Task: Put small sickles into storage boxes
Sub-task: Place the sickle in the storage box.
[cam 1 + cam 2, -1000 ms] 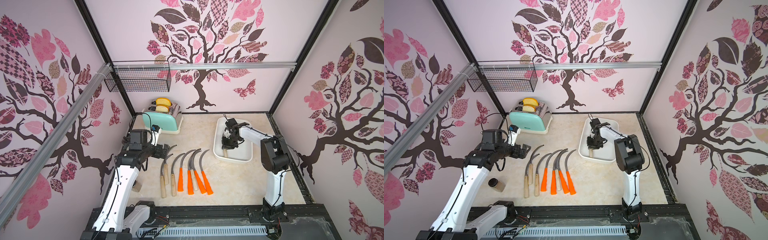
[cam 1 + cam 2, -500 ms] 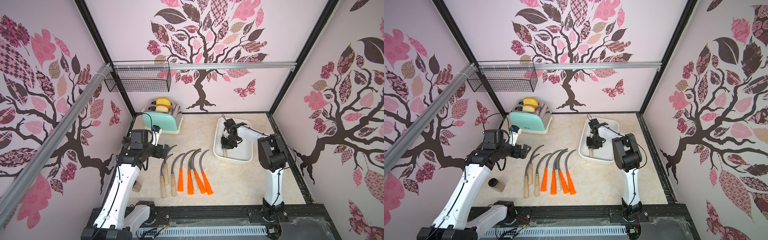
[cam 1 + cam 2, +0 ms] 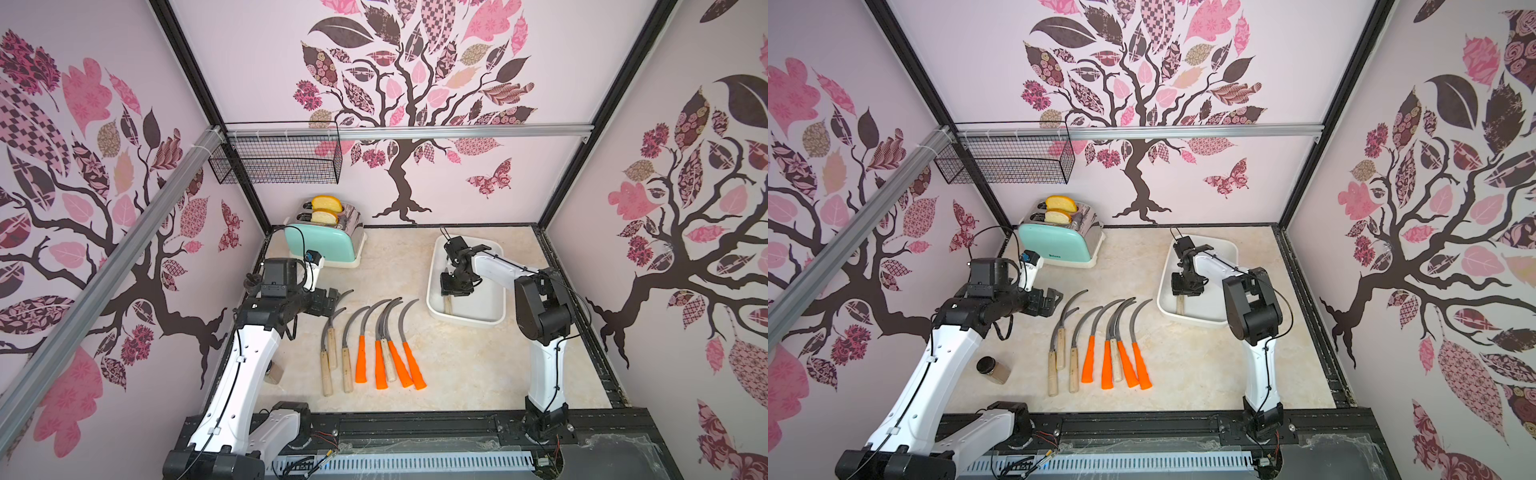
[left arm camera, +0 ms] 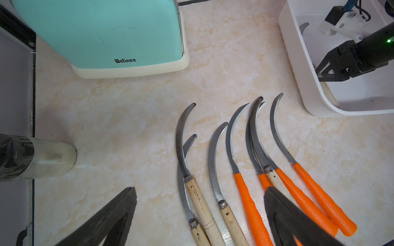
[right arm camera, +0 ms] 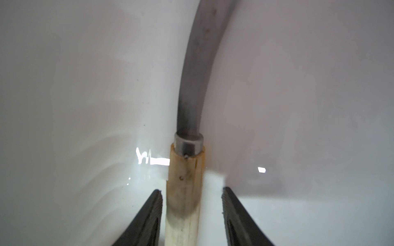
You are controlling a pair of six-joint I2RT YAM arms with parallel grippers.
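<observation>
Left arm: the black left gripper (image 3: 1054,300) hangs just beyond the blade tips at the left end of the row. Its jaws are spread with nothing between them, probably waiting for its turn.

Centre: eight small sickles with curved grey blades (image 3: 361,357) lie on the beige marbled tabletop (image 3: 457,374), four with pale wooden handles and four with orange. The handles point near and the blades far, so the grippable ends face the arms. Some overlap, so a clean single pick looks harder there.

Right: the ninth wooden-handled sickle (image 5: 185,174) lies lengthwise along the left wall of the shallow white rectangular plastic tray (image 3: 465,319). That likely leaves room for the rest. The black right gripper (image 3: 455,287) straddles its handle. The fingers (image 5: 149,213) are parted and clear of the wood on both sides, so the sickle rests unheld.
</observation>
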